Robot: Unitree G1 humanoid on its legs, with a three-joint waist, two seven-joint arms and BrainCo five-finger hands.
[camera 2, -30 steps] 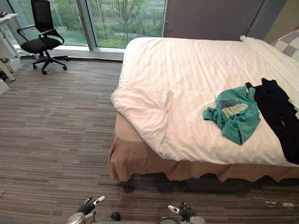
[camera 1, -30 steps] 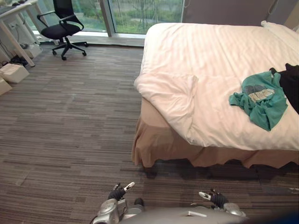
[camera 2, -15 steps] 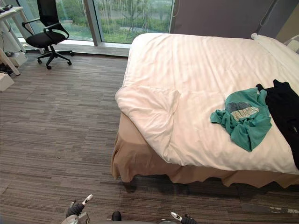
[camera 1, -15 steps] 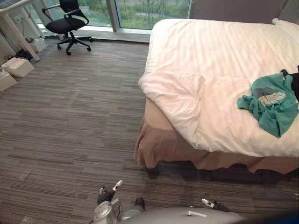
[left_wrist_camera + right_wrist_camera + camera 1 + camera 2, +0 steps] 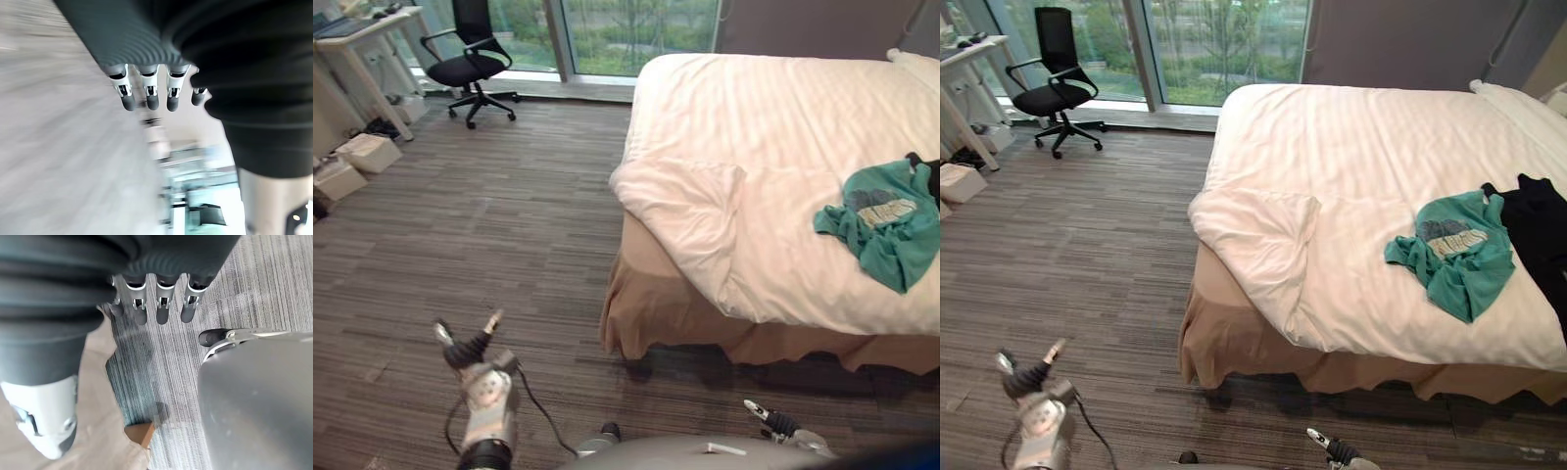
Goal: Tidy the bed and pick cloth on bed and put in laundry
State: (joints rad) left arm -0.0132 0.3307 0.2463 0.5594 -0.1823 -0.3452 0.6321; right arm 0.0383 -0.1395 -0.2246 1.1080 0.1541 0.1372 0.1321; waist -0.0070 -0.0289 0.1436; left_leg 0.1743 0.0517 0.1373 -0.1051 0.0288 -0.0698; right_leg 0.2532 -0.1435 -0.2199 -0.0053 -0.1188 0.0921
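Lying crumpled, teal shirt (image 5: 1459,264) runs toward bed (image 5: 1351,147) edge — left hand (image 5: 470,350), right hand (image 5: 769,421) slack.

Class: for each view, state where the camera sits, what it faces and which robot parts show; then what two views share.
Left eye view: head, looking down at bed, teal shirt, carpet; left hand and right hand low.
Right eye view: beside it, same scene, black garment clearer.
Left wrist view: along its straight fingers, over carpet.
Right wrist view: along its straight fingers, down at carpet.
Shared: both eye views show the office chair.
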